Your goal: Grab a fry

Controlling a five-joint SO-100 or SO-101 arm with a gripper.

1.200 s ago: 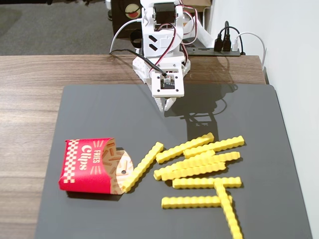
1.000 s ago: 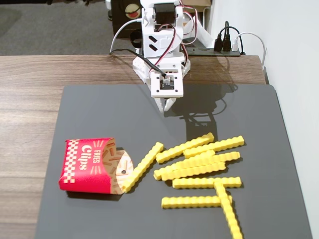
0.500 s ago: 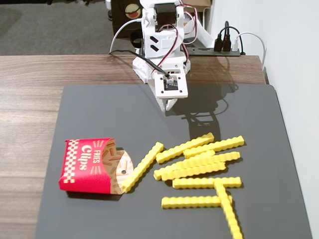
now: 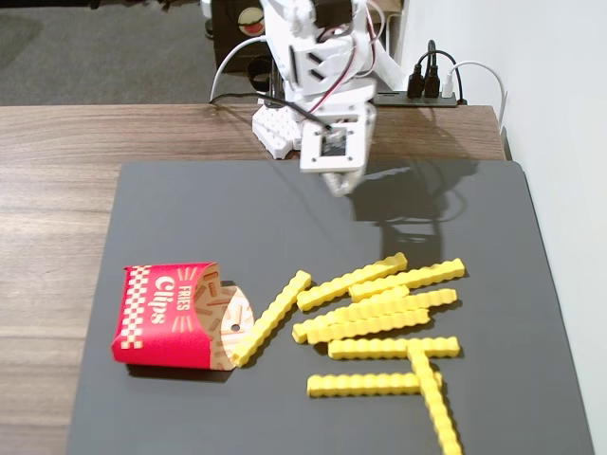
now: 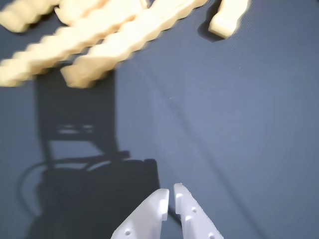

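About ten crinkle-cut fries (image 4: 379, 313) and one red Fries Clips carton (image 4: 166, 313) are lying on the dark mat (image 4: 190, 218). The gripper (image 5: 169, 191), nearly closed and empty, is hovering over bare mat behind them.

Bright yellow fries (image 4: 379, 318) with wavy, ridged edges lie across a dark grey mat (image 4: 190, 218) at lower right of the fixed view. At lower left is a red carton (image 4: 166, 315) (white lettering, a white checkered band). The table (image 4: 57, 190) is brown woodgrain; the gripper (image 5: 171, 196), low in the wrist view, is white.
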